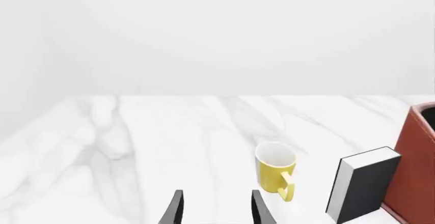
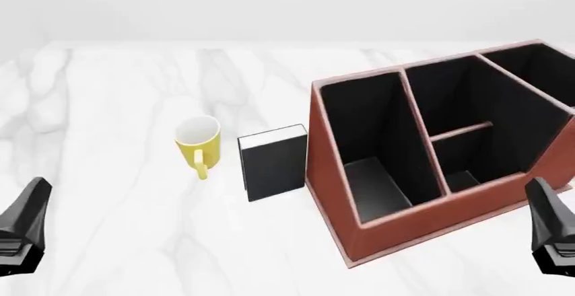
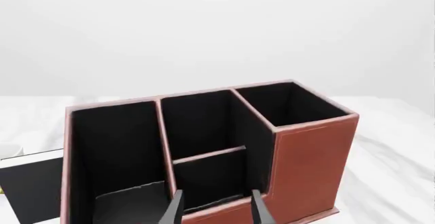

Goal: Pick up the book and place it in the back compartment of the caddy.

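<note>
Between the yellow mug (image 2: 198, 144) and the caddy (image 2: 334, 175), the book (image 2: 274, 163) is stood upright on the table, just beside the caddy's wall, untouched. Pick step not yet begun. Left gripper (image 1: 215, 207) is held part-open, empty; right gripper (image 3: 215, 208) likewise. Approach w/ left arm is called for, jaws spread to span the covers; back compartment (image 2: 462, 155) is seen vacant.

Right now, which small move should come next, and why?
Probably move the left gripper forward and right toward the book. The book stands upright between the mug and the caddy, untouched, on the left arm's side, and both grippers are open and away from it.
</note>
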You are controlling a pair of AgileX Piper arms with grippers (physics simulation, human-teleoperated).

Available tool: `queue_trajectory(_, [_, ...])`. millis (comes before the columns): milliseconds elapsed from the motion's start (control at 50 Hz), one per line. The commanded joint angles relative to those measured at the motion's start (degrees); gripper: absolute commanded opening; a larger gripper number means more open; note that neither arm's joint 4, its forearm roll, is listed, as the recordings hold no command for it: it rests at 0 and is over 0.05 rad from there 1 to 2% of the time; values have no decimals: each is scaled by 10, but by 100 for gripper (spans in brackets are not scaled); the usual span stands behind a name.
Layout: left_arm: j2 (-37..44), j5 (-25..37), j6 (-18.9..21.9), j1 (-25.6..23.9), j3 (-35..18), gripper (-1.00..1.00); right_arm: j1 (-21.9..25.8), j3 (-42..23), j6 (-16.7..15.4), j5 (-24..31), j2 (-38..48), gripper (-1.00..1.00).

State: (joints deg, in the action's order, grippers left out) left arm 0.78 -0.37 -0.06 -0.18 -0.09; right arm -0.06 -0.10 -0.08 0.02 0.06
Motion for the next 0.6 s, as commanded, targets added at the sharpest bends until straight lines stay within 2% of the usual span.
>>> queue_trajectory(20, [36, -23, -11, -16, -2, 100, -3, -1, -1, -1, 0, 100])
queue_trajectory(40, [-7, -7, -53, -37, -7, 100, -2, -1, -2, -1, 0, 100])
queue_trajectory(60, [-7, -6, -53, -37, -7, 100, -2, -1, -2, -1, 0, 100])
queue_trajectory(80, [40, -19, -59, -32, -7, 100, 0, -1, -5, -4, 0, 100])
queue_trajectory(100, [46, -22, -66, -33, -10, 100, 1, -1, -5, -3, 0, 100])
queue_trajectory(180, [52, -13, -46, -43, -29, 100, 2, -1, -9, -4, 0, 100])
queue_trajectory(200, [69, -16, -40, -59, -38, 100, 3, -1, -10, -5, 0, 100])
queue_trajectory(240, [94, -19, -46, -75, -58, 100, 3, -1, -12, -5, 0, 100])
queue_trajectory(340, [189, 7, -16, -155, -155, 100, 6, -1, -18, -8, 0, 100])
queue_trajectory(380, [239, -7, -6, -163, -187, 100, 7, 0, -22, -10, 0, 100])
queue_trajectory(400, [252, 6, -12, -175, -207, 100, 7, -1, -23, -11, 0, 100])
queue_trajectory(440, [296, 24, 3, -196, -254, 100, 7, -1, -23, -12, 0, 100])
queue_trajectory(520, [373, 78, 58, -251, -348, 100, 8, -1, -22, -13, 0, 100])
queue_trajectory(540, [374, 78, 58, -251, -349, 100, 8, -1, -22, -13, 0, 100])
queue_trajectory(600, [420, 131, 72, -289, -425, 100, 7, -1, -21, -12, 0, 100])
